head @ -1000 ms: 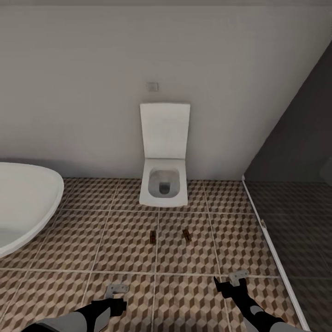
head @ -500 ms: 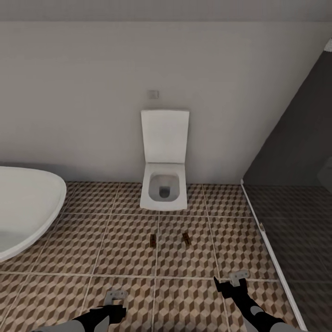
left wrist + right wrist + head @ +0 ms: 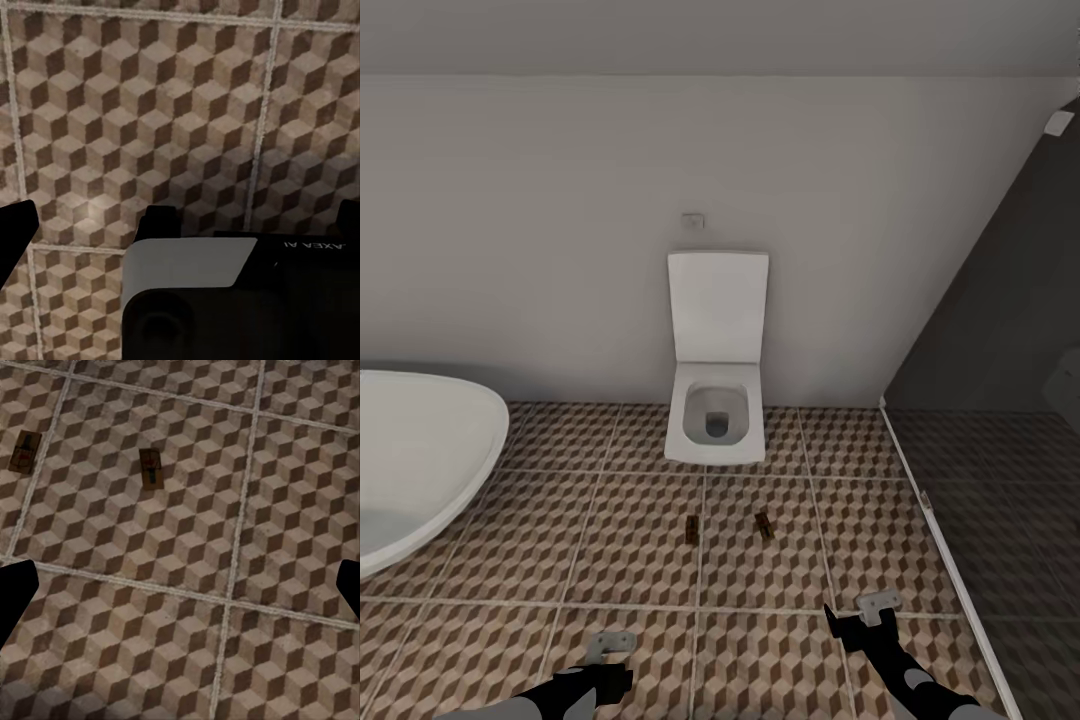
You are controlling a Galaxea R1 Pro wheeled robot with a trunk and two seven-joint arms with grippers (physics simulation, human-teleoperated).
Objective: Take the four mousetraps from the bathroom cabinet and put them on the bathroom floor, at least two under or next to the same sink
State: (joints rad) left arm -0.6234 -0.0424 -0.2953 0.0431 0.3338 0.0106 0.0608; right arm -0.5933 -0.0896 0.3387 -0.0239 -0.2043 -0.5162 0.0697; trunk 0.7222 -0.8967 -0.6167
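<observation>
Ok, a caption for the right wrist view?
Two mousetraps lie apart on the cube-patterned bathroom floor, ahead of the open claw.

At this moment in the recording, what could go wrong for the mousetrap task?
1. Two mousetraps lie on the bathroom floor in front of the toilet; no sink shows near them, so the placement rule may go unmet.
2. They are tiny and brown on the busy tile pattern, so easy to overlook or run over when the base moves.
3. The left hand and right hand hold nothing visible, so the other traps remain unaccounted for.
</observation>
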